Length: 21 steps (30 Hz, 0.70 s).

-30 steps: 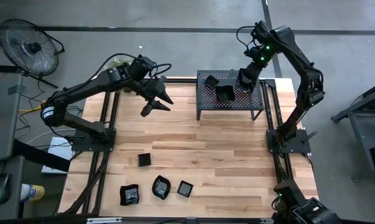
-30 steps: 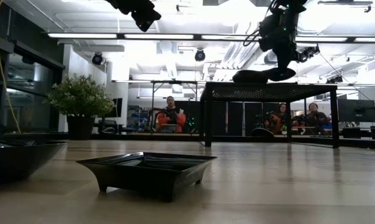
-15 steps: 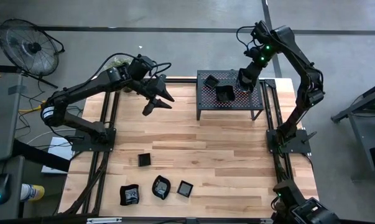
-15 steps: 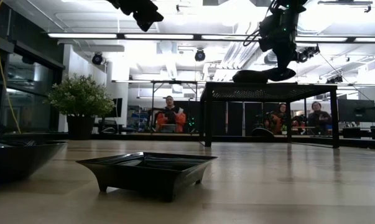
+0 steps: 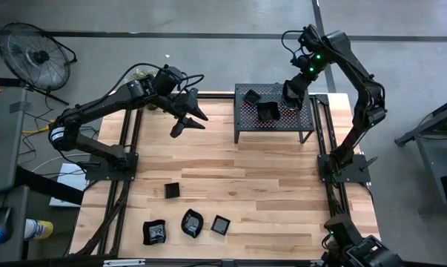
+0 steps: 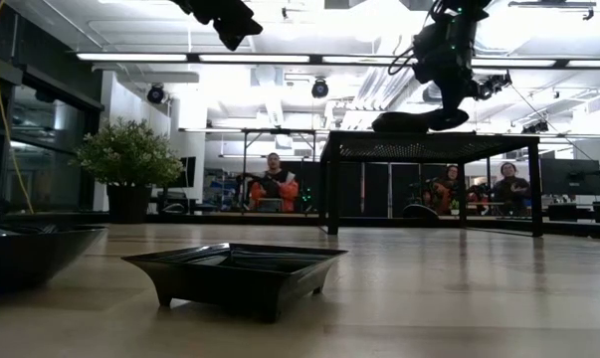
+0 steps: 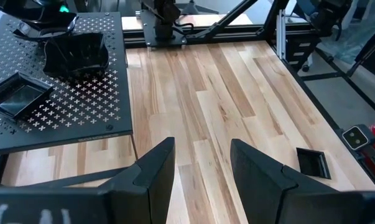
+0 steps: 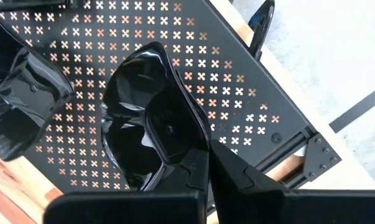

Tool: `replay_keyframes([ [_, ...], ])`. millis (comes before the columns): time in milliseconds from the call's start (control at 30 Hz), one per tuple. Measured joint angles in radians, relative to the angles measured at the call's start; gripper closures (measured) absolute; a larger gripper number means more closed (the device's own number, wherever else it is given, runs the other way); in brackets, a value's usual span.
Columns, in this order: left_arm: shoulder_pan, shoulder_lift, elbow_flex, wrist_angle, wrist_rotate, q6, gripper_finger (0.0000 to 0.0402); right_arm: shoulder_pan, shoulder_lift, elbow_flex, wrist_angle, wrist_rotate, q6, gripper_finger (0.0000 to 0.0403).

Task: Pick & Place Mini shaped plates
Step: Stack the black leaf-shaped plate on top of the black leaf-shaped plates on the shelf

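You are at the placing step: your right gripper (image 8: 203,155) has its jaws clamped on the rim of a wavy-rimmed plate (image 8: 147,118) and holds it just above the perforated rack (image 5: 273,116) at the far end of the bench (image 5: 230,178). Two more plates already sit on the rack, a deep one (image 7: 75,53) and a flat square one (image 7: 16,99). From the low view the held plate looks level with the rack top, or nearly touching it; I cannot tell if it rests there.

Next, as I judge it, you lower it the last bit onto bare rack beside the deep plate, then let go and lift clear without dragging the rim.

Your left gripper (image 5: 187,119) hangs over the bench beside the rack, jaws standing apart and empty. Four plates (image 5: 186,221) wait near the front edge, well apart from both arms.

Against the earlier frames almost nothing differs: the right gripper has shifted only slightly, the left arm has drifted a touch, and no plate has moved.
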Motion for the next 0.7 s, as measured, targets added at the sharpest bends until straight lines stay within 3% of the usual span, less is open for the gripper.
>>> replay_keyframes([
  [700, 0.0, 0.0, 0.0, 0.0, -0.002, 0.002, 0.0247, 0.005, 0.001, 0.0, -0.033, 0.005, 0.012, 0.0403],
])
